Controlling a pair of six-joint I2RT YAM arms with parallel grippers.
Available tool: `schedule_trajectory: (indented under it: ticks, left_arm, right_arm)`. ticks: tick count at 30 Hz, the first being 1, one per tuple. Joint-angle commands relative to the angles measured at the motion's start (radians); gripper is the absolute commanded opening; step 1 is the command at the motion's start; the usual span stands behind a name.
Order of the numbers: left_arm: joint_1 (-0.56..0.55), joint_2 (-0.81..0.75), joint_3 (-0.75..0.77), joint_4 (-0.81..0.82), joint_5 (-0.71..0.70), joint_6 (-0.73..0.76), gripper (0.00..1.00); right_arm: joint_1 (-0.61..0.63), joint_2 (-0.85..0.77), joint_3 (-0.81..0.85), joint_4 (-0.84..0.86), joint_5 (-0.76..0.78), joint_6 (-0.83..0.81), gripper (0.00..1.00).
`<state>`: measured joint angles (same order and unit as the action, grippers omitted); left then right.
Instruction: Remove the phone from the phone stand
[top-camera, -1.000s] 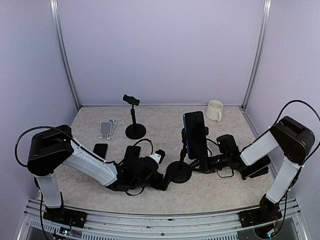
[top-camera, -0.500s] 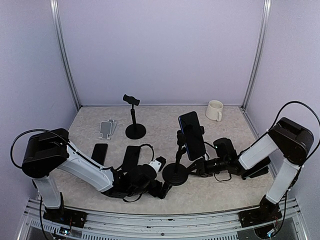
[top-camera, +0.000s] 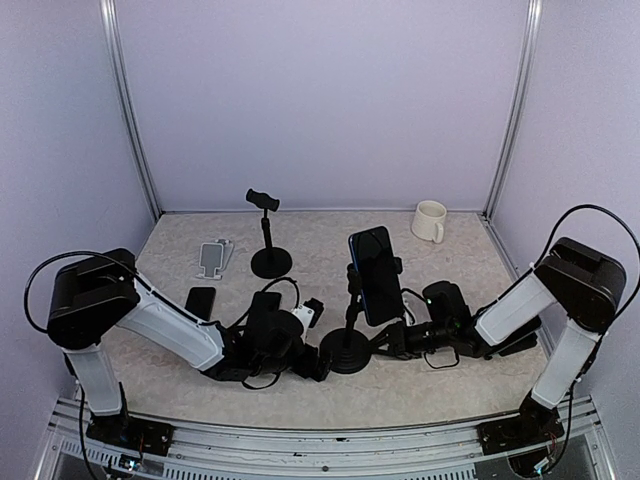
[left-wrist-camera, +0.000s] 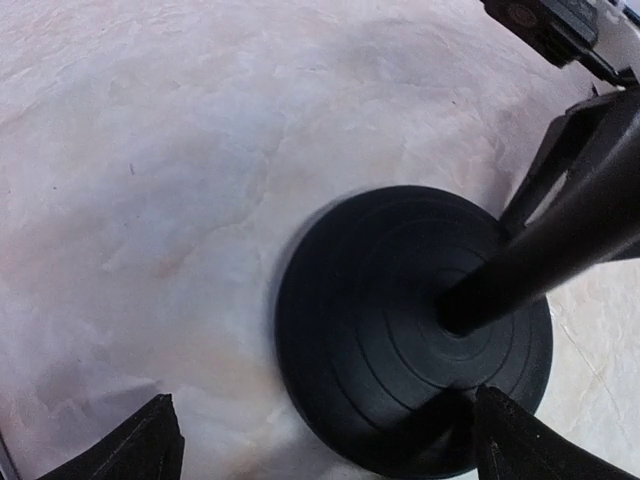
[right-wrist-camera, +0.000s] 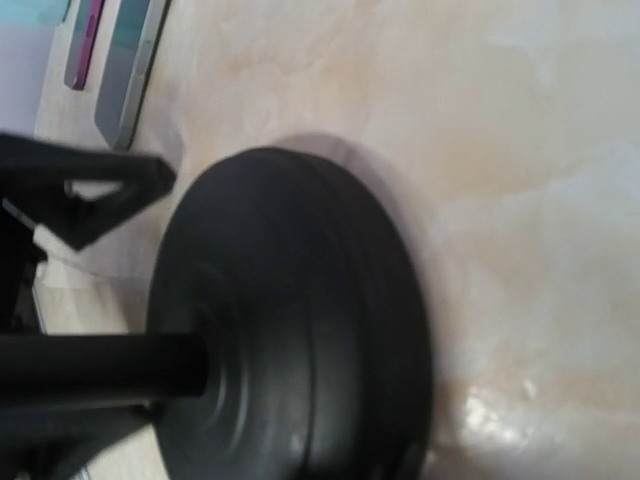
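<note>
A dark phone (top-camera: 375, 275) sits clamped upright at the top of the black phone stand (top-camera: 345, 352), mid-table. The stand's round base (left-wrist-camera: 415, 325) and pole (left-wrist-camera: 540, 260) fill the left wrist view. My left gripper (top-camera: 318, 362) lies low at the base's left side, open, its fingertips (left-wrist-camera: 160, 440) wide apart with the base's near rim between them. From the right, my right gripper (top-camera: 385, 345) reaches the base (right-wrist-camera: 290, 320) and is shut on its rim. Its fingers are visible in the right wrist view. The phone is out of both wrist views.
An empty second stand (top-camera: 267, 235) is at the back left, with a white folding holder (top-camera: 213, 258) beside it. Two dark phones (top-camera: 200, 300) lie flat behind the left arm. A white mug (top-camera: 430, 221) sits at the back right.
The stand with the phone has slid a little to the left along with my right gripper, whose jaws have narrowed. The left gripper stays open beside the base.
</note>
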<state>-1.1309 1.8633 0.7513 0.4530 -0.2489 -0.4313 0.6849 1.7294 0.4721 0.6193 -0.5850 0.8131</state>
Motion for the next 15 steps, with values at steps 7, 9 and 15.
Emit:
schedule_trajectory:
  ticks: [7, 9, 15]
  left_arm:
    - [0.089, 0.040, 0.002, -0.126, 0.042, 0.114, 0.93]
    - [0.089, -0.002, -0.027, -0.100, 0.051, 0.128, 0.91]
    - [0.053, -0.128, -0.135, -0.056, 0.047, 0.195, 0.87]
  right_arm:
    - [0.013, -0.074, 0.014, -0.130, -0.020, -0.064, 0.34]
    - [-0.005, -0.090, 0.017, -0.146, -0.021, -0.076, 0.34]
    - [-0.066, -0.118, 0.054, -0.208, -0.031, -0.126, 0.35]
